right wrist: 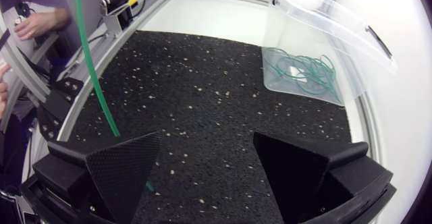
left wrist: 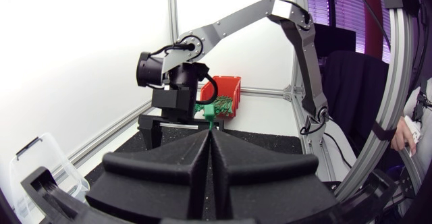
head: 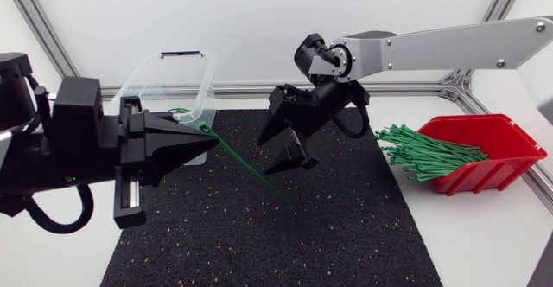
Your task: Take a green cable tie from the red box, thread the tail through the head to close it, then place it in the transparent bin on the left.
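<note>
the left arm (head: 78,140) has its jaws pressed shut on one end of a green cable tie (head: 251,171). the tie runs slanted down over the black mat (head: 259,244), close beside one finger of the right arm (head: 449,49). the right jaws stand wide apart and hold nothing. the transparent bin (head: 147,71) behind the left jaws has looped ties (right wrist: 304,69) inside (thin green rings). spare ties (head: 428,149) stick out of the red box (head: 492,170).

The mat (head: 346,226) is coarse, pale-flecked black rubber. The bin (head: 147,84) is clear, glossy plastic; the red box (head: 501,170) hard, shiny plastic. The cable ties (head: 423,149) look smooth, slick. The left pincer (head: 206,131) and right pincer (head: 266,155) are matt black; the right arm link (head: 449,45) is satin silver metal.
</note>
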You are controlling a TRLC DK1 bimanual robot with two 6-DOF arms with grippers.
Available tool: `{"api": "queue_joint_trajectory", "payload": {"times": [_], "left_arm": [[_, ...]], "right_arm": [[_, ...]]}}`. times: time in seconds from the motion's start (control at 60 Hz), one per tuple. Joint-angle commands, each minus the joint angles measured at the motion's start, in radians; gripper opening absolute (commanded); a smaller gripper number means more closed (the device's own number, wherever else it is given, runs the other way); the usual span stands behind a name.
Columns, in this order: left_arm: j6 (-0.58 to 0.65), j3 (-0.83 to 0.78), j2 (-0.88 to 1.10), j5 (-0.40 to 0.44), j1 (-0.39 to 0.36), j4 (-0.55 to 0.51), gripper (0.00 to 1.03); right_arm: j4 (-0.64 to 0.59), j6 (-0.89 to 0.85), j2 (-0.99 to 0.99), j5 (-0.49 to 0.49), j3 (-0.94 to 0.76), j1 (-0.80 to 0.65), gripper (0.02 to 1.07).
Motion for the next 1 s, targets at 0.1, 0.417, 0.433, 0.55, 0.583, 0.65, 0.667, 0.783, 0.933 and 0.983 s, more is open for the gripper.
{"api": "queue_joint_trajectory", "payload": {"times": [0.1,0.417,0.433,0.55,0.583,0.65,0.667,0.783,0.933,0.983], "left_arm": [[0.029,0.051,0.042,-0.078,-0.01,-0.031,0.04],[0.022,0.142,0.143,-0.246,-0.017,-0.113,0.04],[0.017,0.146,0.146,-0.255,-0.017,-0.114,0.04],[-0.004,0.186,0.169,-0.286,-0.017,-0.145,0.04],[-0.011,0.188,0.166,-0.288,-0.017,-0.147,0.04],[-0.02,0.198,0.165,-0.305,-0.017,-0.147,0.04],[-0.021,0.202,0.165,-0.305,-0.017,-0.148,0.04],[-0.049,0.208,0.165,-0.305,-0.013,-0.15,0.04],[-0.076,0.198,0.166,-0.3,-0.011,-0.14,0.04],[-0.086,0.194,0.166,-0.297,-0.011,-0.136,0.04]], "right_arm": [[0.188,0.187,-0.168,0.172,-0.106,0.019,1.02],[0.406,0.458,-0.412,0.39,-0.313,0.116,1.0],[0.409,0.477,-0.422,0.393,-0.321,0.122,0.99],[0.45,0.601,-0.499,0.439,-0.384,0.189,0.93],[0.473,0.632,-0.515,0.466,-0.399,0.211,0.93],[0.484,0.681,-0.525,0.497,-0.412,0.244,0.93],[0.486,0.696,-0.525,0.498,-0.412,0.249,0.92],[0.516,0.776,-0.508,0.532,-0.413,0.275,0.87],[0.552,0.846,-0.469,0.544,-0.412,0.307,0.86],[0.556,0.868,-0.453,0.551,-0.407,0.316,0.8]]}}
